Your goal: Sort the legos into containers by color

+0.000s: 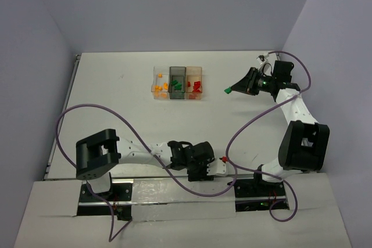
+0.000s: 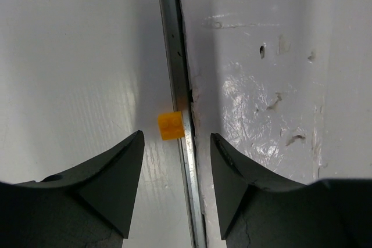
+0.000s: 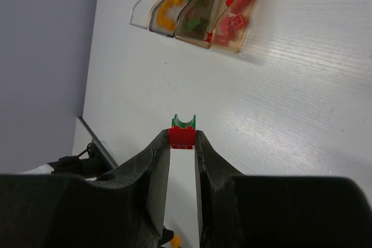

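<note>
Left gripper point(image 2: 176, 139): jaws apart, low over the near edge of the white table point(image 1: 116, 103), gripping nothing.
Orange brick point(image 2: 171, 126): a small orange-yellow plastic square lying flat against a thin metal strip point(image 2: 172, 50), between the left fingertips but untouched.
Right gripper point(image 3: 182, 143): clamped on a small red plastic brick point(image 3: 182, 137) with a green brick point(image 3: 183, 122) stuck to its front, well right of the bins.
Bins point(image 1: 178, 69): three see-through plastic boxes joined in a row. The clear one holds orange pieces, the smoky grey one green, the amber one red.

Right wrist view: containers point(image 3: 145, 4) cut off by the top edge. The green brick point(image 3: 183, 121) largely hidden behind the red brick point(image 3: 182, 137).
</note>
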You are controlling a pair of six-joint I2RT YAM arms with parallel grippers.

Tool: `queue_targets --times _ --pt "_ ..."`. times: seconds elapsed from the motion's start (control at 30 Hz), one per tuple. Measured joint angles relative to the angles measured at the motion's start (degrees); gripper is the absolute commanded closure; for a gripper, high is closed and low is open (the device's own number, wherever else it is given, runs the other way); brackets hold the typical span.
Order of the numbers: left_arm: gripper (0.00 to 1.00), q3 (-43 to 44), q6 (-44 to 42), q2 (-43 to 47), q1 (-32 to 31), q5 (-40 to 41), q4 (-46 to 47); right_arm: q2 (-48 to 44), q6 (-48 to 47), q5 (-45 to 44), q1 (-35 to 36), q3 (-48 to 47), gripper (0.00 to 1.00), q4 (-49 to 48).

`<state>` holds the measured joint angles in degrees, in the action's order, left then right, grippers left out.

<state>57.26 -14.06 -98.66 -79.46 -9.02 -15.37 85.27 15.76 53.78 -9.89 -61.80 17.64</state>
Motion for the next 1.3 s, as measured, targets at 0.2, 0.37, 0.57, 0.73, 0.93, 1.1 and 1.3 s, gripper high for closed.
queue_targets --times 0.2,0.37,0.57,0.73,0.93,1.1,1.3 --pt "0.47 1.37 0.81 -1.17 0.00 2.09 0.47 -0.02 0.03 0.00 -0.27 0.00 1.00 -0.01" --pt "0.51 1.83 1.43 -2.20 0.00 2.88 0.70 -0.20 0.04 0.02 -0.58 0.00 1.00 0.00" --pt "0.55 1.83 1.56 -2.42 0.00 3.00 0.78 -0.22 0.08 0.07 -0.67 0.00 1.00 -0.01" --pt "0.67 1.83 1.88 -2.46 0.00 3.00 1.04 -0.22 0.25 0.07 -0.80 0.00 1.00 -0.01" --pt "0.69 1.83 1.92 -2.51 0.47 3.00 1.08 -0.22 0.25 0.07 -0.89 0.00 1.00 -0.01" --pt "0.73 1.83 1.92 -2.51 2.25 2.86 1.08 -0.22 0.26 0.07 -0.89 0.00 1.00 -0.01" --pt "0.85 1.82 1.86 -2.51 4.00 2.65 1.33 -0.22 0.50 0.07 -0.89 0.00 1.00 -0.03"
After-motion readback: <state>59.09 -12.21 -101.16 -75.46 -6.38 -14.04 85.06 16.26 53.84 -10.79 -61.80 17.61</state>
